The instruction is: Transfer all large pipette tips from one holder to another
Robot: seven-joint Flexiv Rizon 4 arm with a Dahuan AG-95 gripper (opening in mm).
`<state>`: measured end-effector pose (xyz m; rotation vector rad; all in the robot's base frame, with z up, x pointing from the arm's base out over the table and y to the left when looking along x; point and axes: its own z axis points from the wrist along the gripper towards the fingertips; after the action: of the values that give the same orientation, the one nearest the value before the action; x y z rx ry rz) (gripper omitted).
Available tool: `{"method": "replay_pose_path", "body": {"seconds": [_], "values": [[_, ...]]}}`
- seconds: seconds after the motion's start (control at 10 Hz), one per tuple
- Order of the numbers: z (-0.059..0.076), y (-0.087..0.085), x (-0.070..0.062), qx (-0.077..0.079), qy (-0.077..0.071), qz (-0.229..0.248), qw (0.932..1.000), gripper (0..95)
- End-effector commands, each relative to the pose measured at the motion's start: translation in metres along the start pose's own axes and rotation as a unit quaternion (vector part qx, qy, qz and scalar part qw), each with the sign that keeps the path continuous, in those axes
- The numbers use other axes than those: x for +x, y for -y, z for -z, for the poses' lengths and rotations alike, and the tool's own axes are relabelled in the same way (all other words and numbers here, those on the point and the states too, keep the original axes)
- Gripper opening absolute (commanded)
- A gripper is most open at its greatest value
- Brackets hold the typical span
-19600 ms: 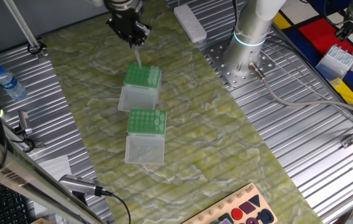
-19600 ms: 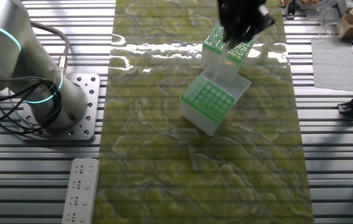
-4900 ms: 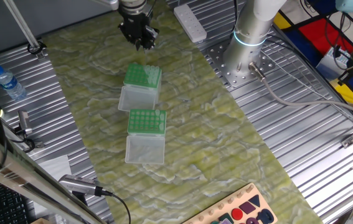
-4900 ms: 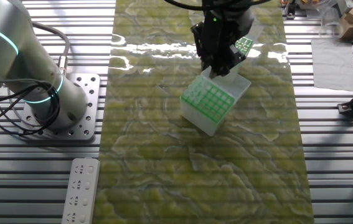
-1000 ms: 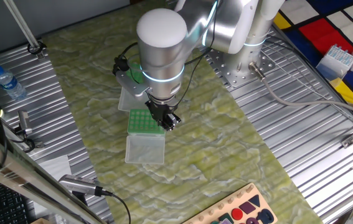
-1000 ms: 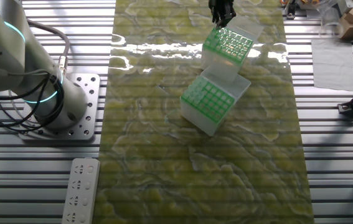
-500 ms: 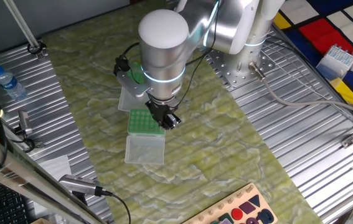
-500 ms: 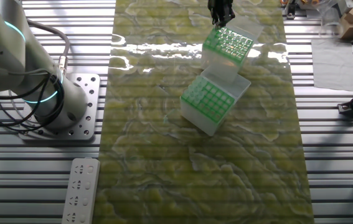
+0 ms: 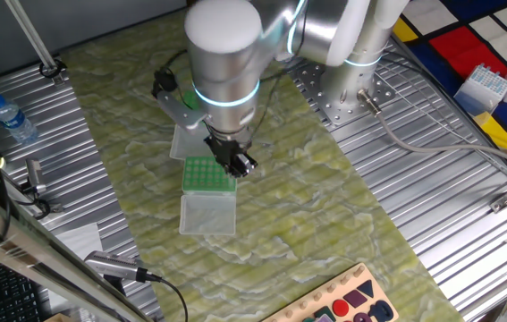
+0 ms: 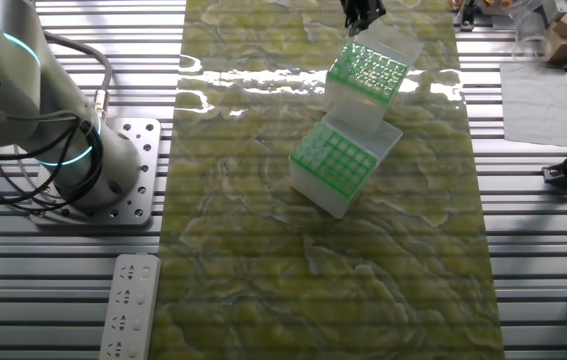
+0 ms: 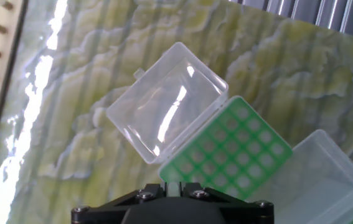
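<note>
Midway through the job, by our reading, the Flexiv arm holds its gripper [image 9: 235, 164] over one green-topped box [image 9: 205, 175] on the marbled green mat [image 9: 316, 206]. In the hand view the two fingers [image 11: 192, 194] stand almost together at the bottom edge. A pale sliver is pinched between them, and we take it for a large pipette tip [image 11: 173, 186]. We judge the gripper to be clamped on that tip, though little of it shows.

Directly beneath it lies the box's green grid [image 11: 229, 149], with its clear lid [image 11: 164, 109] flung open to one side. The cells look pale and round. We cannot tell from here which of them are filled, or whether any are.

The second green-topped box [image 10: 335, 160] stands just beside the first in the other fixed view, and its own open lid [image 11: 325, 177] edges into the hand view at the lower right. In the first fixed view the arm hides most of this box. We see several pale tips standing proud of its grid at one side, but the picture is too small to count them.

What is done we cannot count. What is left, as we judge it, is seating this tip in a cell of the other box. After that, any tips remaining in the box below have to be moved there too.
</note>
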<state>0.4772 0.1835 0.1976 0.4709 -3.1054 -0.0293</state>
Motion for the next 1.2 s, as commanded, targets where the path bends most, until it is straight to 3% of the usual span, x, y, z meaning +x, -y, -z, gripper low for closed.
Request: {"method": "replay_pose_path", "body": {"seconds": [0.1,0.6,0.7,0.9,1.2], "values": [[0.028,0.008,0.004,-0.004,-0.002,0.013,0.9999,0.0],[0.093,0.008,0.004,-0.007,-0.027,0.005,0.9996,0.0],[0.105,0.015,0.005,-0.006,-0.033,0.013,0.9993,0.0],[0.122,0.037,0.011,-0.009,-0.038,0.039,0.9985,0.0],[0.141,0.088,0.036,-0.004,-0.045,0.092,0.9947,0.0]]}}
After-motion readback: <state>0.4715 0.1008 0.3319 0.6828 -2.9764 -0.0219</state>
